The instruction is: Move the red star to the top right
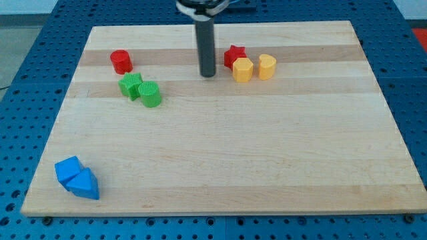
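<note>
The red star (233,55) lies near the view's top, a little right of centre, on the wooden board (220,167). A yellow hexagon block (243,69) touches its lower right side, and a yellow heart-like block (267,67) sits just right of that. My tip (208,74) stands on the board just left of the red star, a small gap apart from it. The dark rod rises from the tip to the view's top edge.
A red cylinder (121,61) sits at the upper left. Two green blocks (131,85) (151,94) touch each other below and right of it. Two blue blocks (69,170) (85,185) sit together at the bottom left corner. Blue pegboard surrounds the board.
</note>
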You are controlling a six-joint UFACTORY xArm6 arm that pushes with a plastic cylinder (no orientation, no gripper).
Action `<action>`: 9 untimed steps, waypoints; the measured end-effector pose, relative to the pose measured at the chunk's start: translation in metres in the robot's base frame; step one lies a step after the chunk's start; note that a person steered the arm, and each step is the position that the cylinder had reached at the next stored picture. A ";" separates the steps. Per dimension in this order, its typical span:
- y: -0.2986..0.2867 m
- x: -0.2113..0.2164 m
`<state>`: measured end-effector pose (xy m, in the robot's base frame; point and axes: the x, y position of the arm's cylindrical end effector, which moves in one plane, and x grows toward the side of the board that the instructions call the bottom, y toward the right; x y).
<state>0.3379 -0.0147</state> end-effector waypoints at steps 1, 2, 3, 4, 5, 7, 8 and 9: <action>0.045 -0.035; 0.097 -0.053; 0.121 -0.056; 0.120 -0.056; 0.120 -0.042; 0.174 -0.054; 0.177 -0.082; 0.176 -0.074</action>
<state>0.2640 0.1609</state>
